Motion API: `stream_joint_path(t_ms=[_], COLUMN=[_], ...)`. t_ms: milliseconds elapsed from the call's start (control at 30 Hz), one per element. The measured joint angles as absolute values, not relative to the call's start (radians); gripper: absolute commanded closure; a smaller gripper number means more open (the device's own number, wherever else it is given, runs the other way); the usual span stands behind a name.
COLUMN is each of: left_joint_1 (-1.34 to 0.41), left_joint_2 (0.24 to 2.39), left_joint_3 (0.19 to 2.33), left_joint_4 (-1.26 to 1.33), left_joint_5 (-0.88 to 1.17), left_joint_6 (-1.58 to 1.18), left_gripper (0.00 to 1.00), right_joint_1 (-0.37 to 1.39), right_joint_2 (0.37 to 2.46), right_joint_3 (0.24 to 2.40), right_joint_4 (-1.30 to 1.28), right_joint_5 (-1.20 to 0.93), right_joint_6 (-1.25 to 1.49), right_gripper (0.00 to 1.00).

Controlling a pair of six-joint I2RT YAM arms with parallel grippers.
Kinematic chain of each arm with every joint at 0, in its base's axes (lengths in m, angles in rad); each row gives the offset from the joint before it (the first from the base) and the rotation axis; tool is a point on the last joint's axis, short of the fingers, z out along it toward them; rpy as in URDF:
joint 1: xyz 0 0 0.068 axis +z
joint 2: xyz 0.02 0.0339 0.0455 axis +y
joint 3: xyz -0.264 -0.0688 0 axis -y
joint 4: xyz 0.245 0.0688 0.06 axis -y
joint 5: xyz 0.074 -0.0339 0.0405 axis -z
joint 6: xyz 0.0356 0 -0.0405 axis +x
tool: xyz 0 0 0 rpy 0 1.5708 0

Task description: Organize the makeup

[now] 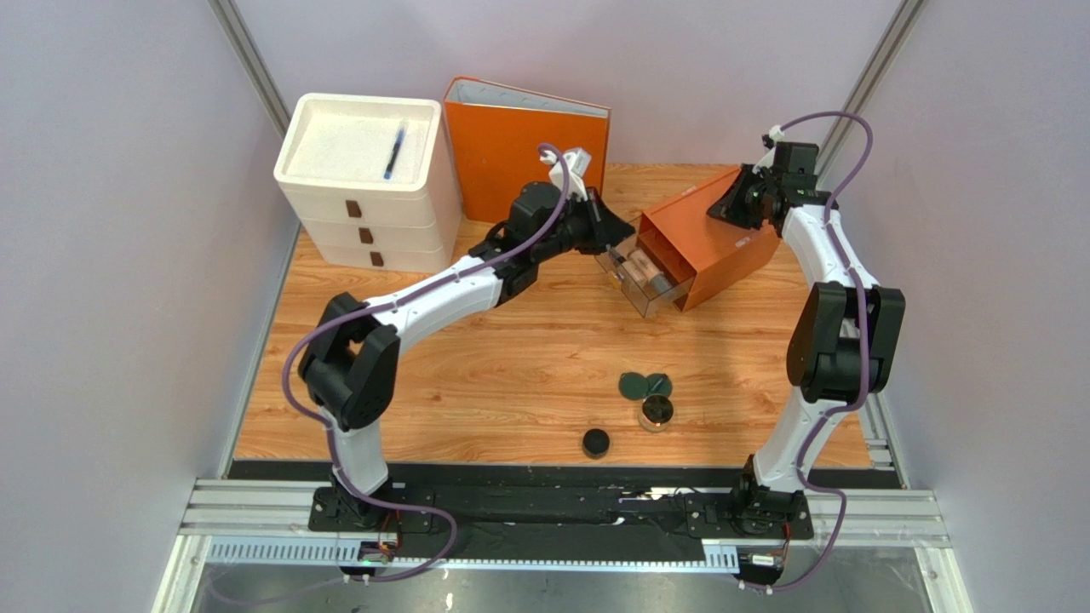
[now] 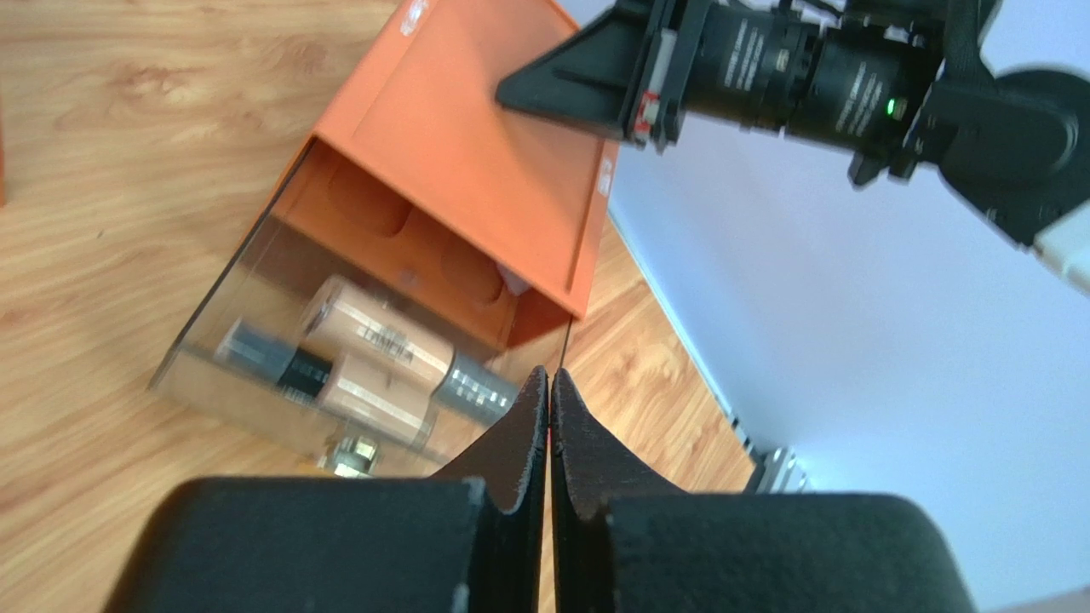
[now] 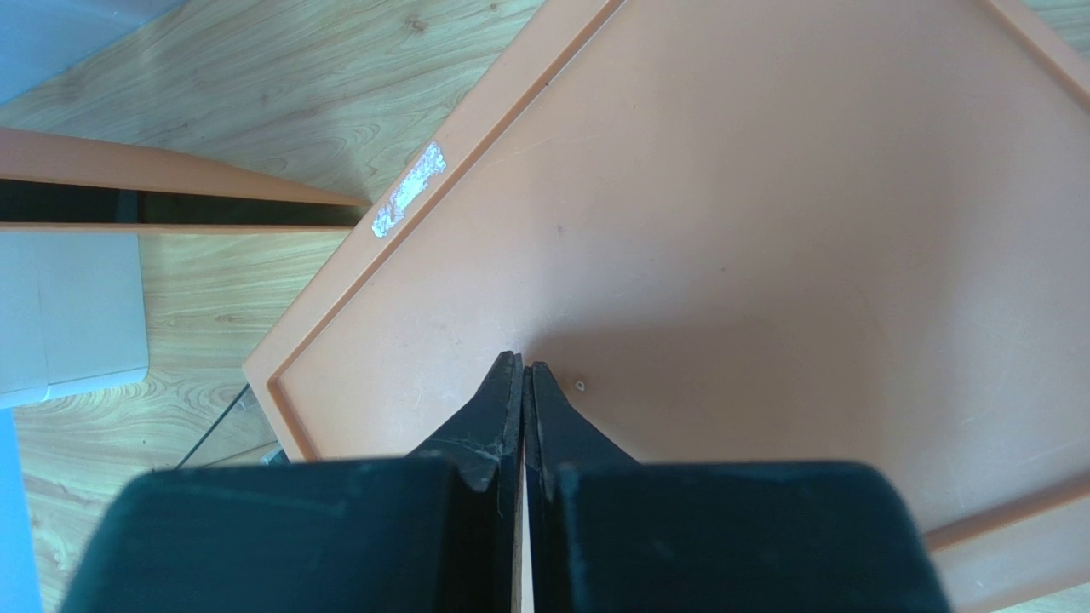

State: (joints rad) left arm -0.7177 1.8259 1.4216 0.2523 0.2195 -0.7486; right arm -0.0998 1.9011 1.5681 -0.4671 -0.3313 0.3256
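An orange box [image 1: 717, 240] lies at the back right with its clear drawer [image 1: 655, 296] pulled out. Two beige foundation bottles [image 2: 384, 335] lie side by side inside that drawer [image 2: 211, 348]. My left gripper [image 2: 550, 378] is shut and holds nothing, its tips just at the drawer's far side. My right gripper [image 3: 526, 368] is shut too, its tips resting on the orange box's lid [image 3: 768, 230]. On the table in front lie the dark green twin-disc compact [image 1: 645, 385], the small gold-rimmed jar [image 1: 656, 410] and the black round pot [image 1: 596, 443].
A white drawer unit [image 1: 365, 192] stands at the back left with a blue pen [image 1: 394, 151] on its top. An orange binder [image 1: 518, 153] stands behind my left arm. Grey walls close in both sides, and a metal rail runs along the near edge.
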Motion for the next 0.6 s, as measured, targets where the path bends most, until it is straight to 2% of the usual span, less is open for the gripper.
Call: stream_joint_path(t_ms=[133, 267, 600], left_joint_1=[-0.711, -0.703, -0.698], left_joint_2=[1.753, 1.785, 1.978], left_joint_3=[1.280, 1.180, 1.278], left_joint_4=[0.292, 0.311, 0.307], left_joint_5=[0.235, 0.267, 0.373], left_joint_6=[-0.741, -0.783, -0.857], left_gripper=[1.00, 1.00, 1.00], right_joint_1=[-0.100, -0.100, -0.100], right_joint_2=[1.901, 1.901, 1.898], right_joint_3=[1.567, 1.565, 1.562], right_joint_4=[-0.466, -0.463, -0.461], right_joint_5=[-0.332, -0.332, -0.332], right_joint_6=[0.325, 0.326, 0.325], right_gripper=[1.00, 1.00, 1.00])
